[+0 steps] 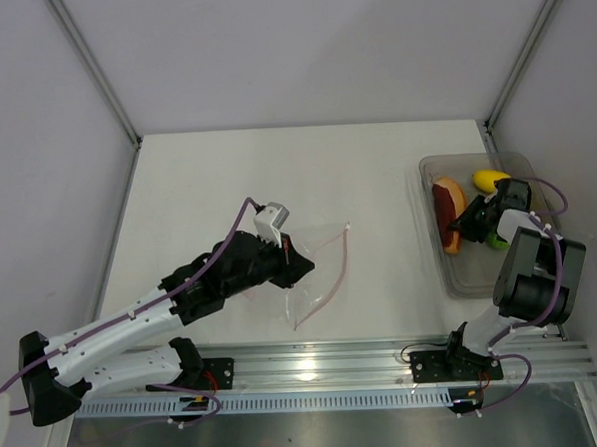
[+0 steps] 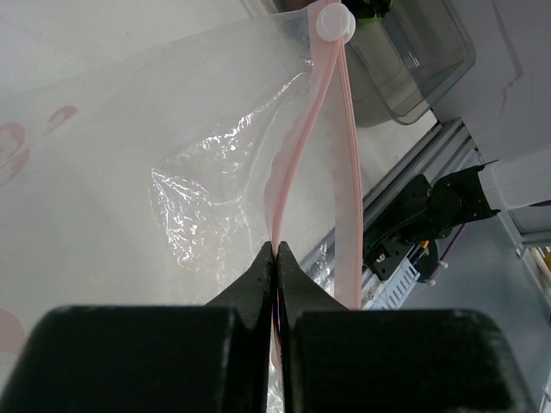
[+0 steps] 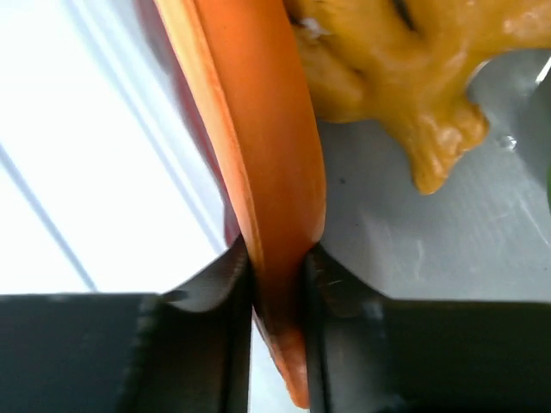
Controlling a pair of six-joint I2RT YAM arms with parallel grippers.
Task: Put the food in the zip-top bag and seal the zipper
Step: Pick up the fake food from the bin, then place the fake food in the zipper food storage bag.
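Observation:
The clear zip-top bag (image 1: 315,258) hangs above mid-table, its pink zipper (image 1: 342,256) along the right edge. My left gripper (image 1: 299,264) is shut on the bag's mouth edge; in the left wrist view (image 2: 277,251) the zipper (image 2: 288,163) rises from between its tips to a white slider (image 2: 334,22). My right gripper (image 1: 469,225) is in the grey tray (image 1: 428,164), shut on an orange and reddish-brown food piece (image 1: 446,214). In the right wrist view the gripper (image 3: 277,258) pinches that orange piece (image 3: 267,138), beside a yellow lumpy piece (image 3: 387,52). A yellow oval (image 1: 489,179) and the green lime (image 1: 497,240) also sit in the tray.
The tray stands at the right edge by the booth wall. A metal rail (image 1: 316,368) runs along the near table edge. White walls close in the left, back and right sides.

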